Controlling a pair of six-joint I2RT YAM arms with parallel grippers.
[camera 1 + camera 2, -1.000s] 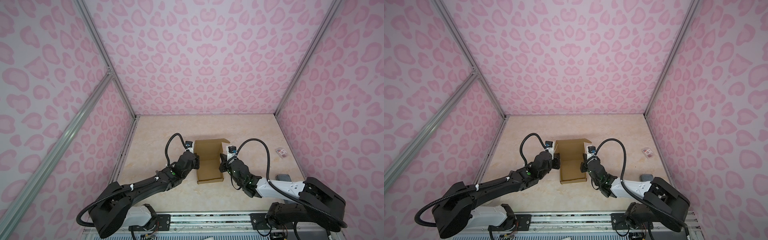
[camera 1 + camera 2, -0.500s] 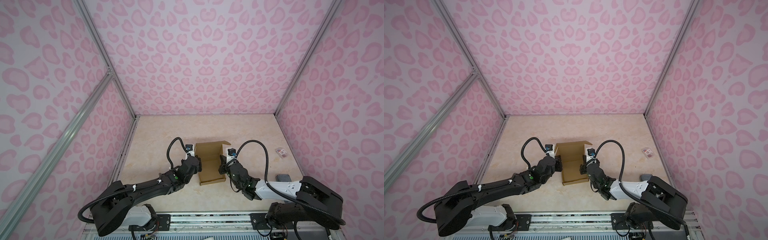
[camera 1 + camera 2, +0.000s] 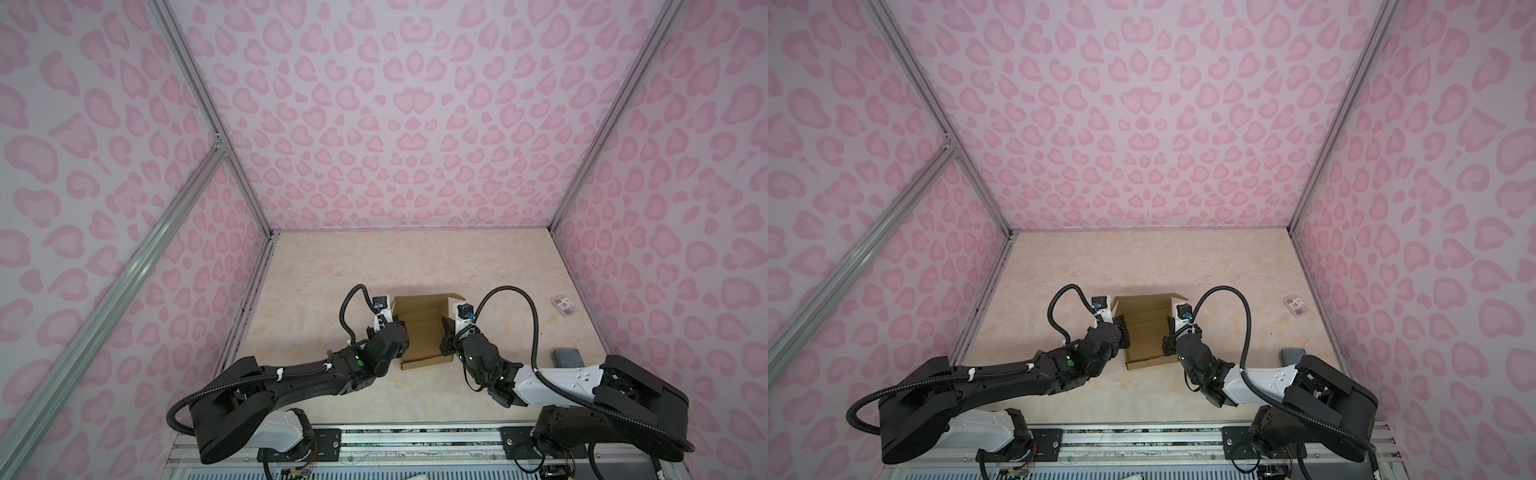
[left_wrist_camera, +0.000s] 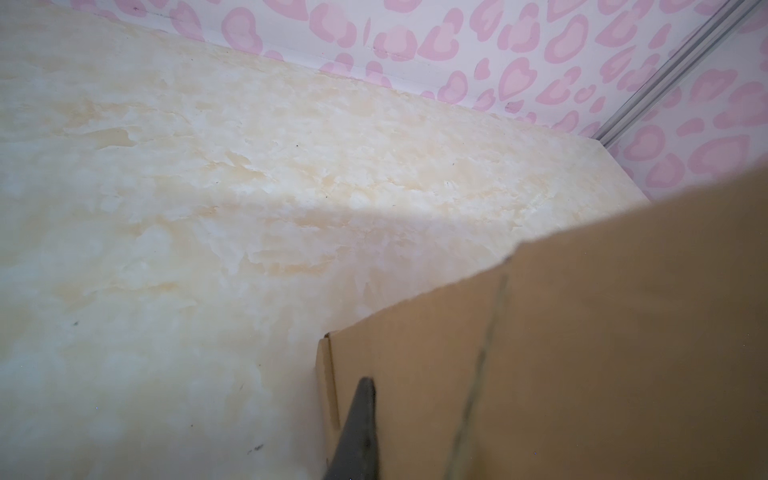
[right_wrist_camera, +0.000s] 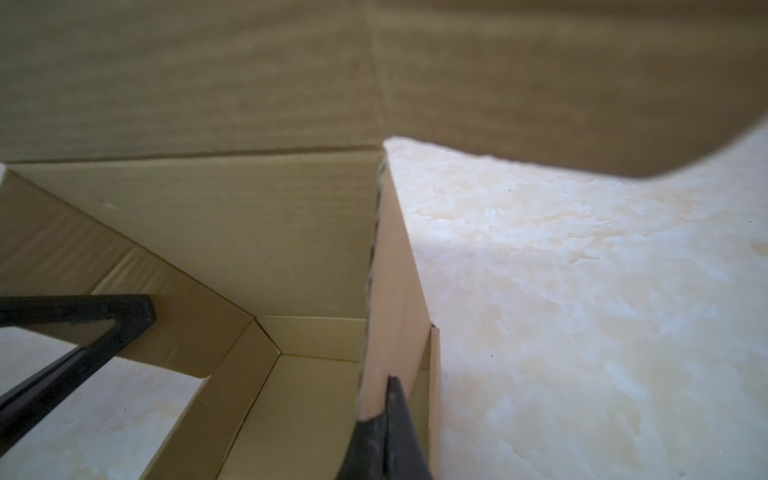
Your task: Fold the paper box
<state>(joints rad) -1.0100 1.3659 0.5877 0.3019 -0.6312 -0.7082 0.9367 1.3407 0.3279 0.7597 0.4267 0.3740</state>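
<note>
Plain brown corrugated paper box sits about mid-desk, a touch toward 6 o'clock. It's half formed: flat floor, thin side walls standing, and a big lid panel tilted up at 12 o'clock. The left claw is pinched narrow on the 9 o'clock wall. The right claw is clamped on the 3 o'clock wall, raw fluted edge showing. Both arms lie low, reaching in from 6 o'clock. The desk is a cream marble-look.

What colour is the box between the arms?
The box is plain brown, clearest in the right wrist view.
</note>
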